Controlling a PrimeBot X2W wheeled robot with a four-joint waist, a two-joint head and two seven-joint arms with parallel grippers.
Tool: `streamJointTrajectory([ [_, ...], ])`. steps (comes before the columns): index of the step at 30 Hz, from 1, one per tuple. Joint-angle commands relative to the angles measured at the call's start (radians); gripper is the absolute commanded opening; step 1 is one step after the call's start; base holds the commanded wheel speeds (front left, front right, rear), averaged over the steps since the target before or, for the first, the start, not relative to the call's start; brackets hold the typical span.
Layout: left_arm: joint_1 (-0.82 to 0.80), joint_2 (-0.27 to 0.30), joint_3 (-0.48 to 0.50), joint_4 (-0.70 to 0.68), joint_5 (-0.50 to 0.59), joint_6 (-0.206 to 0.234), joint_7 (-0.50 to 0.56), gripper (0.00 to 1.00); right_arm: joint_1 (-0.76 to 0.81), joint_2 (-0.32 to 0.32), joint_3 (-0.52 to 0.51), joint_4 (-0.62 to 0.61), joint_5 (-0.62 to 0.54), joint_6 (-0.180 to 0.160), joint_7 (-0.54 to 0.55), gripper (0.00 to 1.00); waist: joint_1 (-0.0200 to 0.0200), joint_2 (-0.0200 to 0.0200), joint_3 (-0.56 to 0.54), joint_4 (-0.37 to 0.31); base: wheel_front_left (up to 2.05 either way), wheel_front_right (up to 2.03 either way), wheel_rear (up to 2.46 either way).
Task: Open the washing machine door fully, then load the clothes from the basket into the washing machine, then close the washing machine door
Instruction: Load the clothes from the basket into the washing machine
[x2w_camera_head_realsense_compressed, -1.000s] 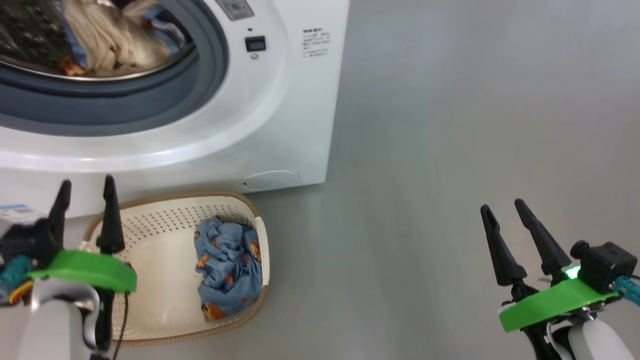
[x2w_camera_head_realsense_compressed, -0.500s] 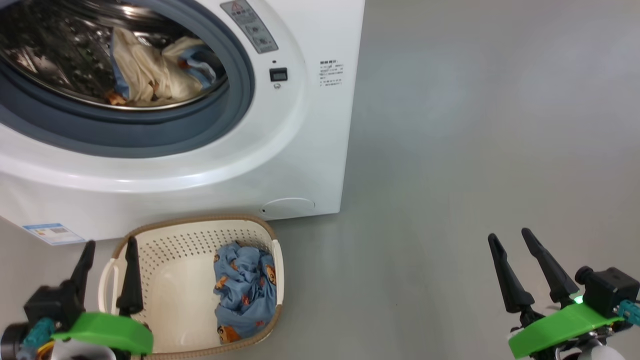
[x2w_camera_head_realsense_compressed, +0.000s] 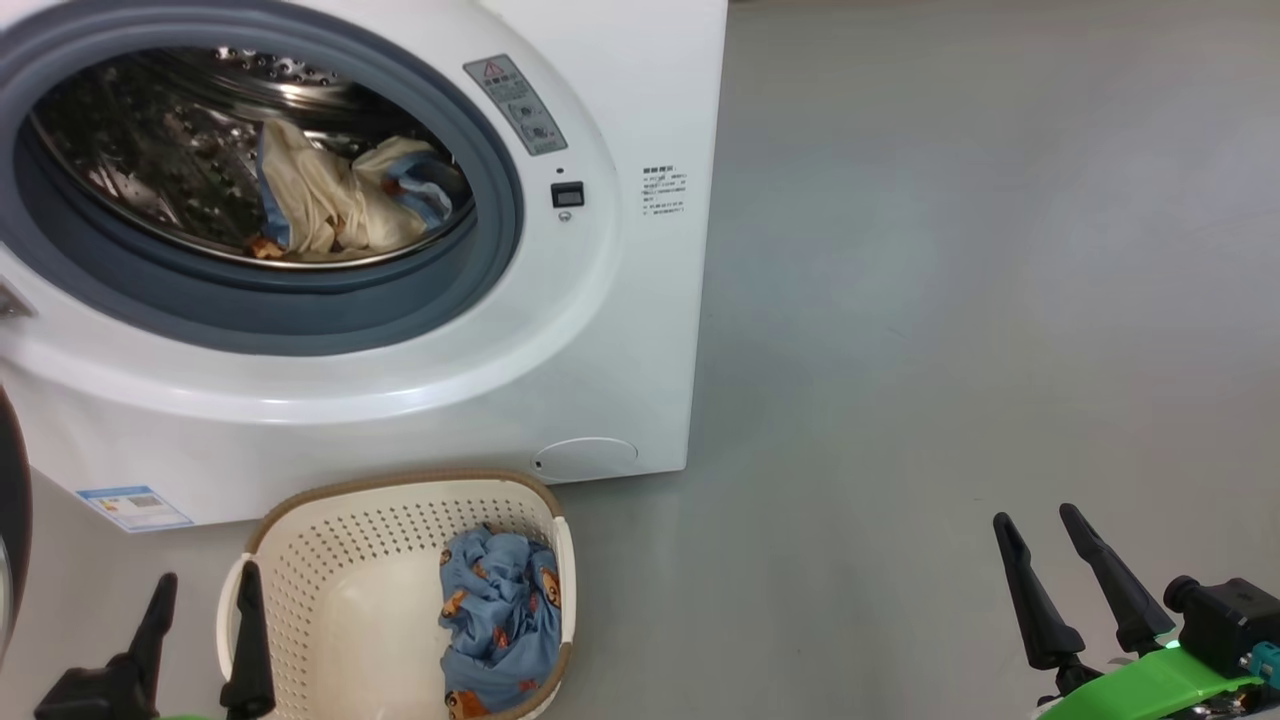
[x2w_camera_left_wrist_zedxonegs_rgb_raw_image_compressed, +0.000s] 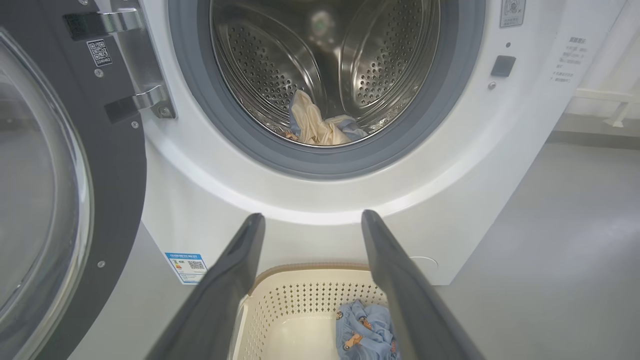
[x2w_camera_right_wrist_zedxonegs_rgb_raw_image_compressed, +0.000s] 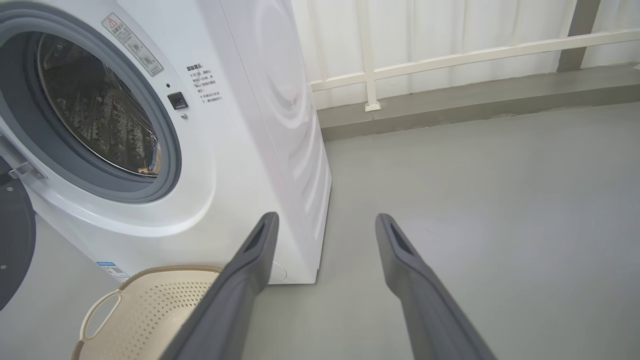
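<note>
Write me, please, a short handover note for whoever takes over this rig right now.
Left gripper: open, empty, by the basket. Right gripper: open, empty, over the floor.
Washing machine door: swung wide open. Cream and blue clothes lie inside the washing machine.
Done: door opened, some clothes loaded.
Left: load the blue bear-print piece from the basket, then close the door.

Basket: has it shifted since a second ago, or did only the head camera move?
No. The basket keeps its spot just below the round cap on the washing machine; both slid down the view together, so the camera moved.
</note>
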Motion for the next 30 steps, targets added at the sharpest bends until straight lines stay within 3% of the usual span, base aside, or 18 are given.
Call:
streamJointTrajectory([
  [1,0.004,0.014,0.036,-0.038,-0.006,-0.001,-0.006,1.00,0.009,-0.023,0.017,-0.025,0.009,0.001,-0.005,1.00,0.0000,-0.0001,-0.008,0.001,0.00,0.00,0.00],
  [17,0.011,0.002,0.036,-0.050,-0.006,-0.002,-0.006,1.00,0.008,-0.018,0.012,-0.038,0.004,0.001,-0.005,1.00,0.0000,-0.0001,0.012,0.002,0.00,0.00,0.00],
  [30,-0.068,-0.003,-0.059,0.055,-0.033,-0.002,-0.006,1.00,-0.057,0.015,0.013,-0.050,-0.007,0.001,-0.005,1.00,0.0000,-0.0001,0.158,-0.002,0.00,0.00,0.00],
])
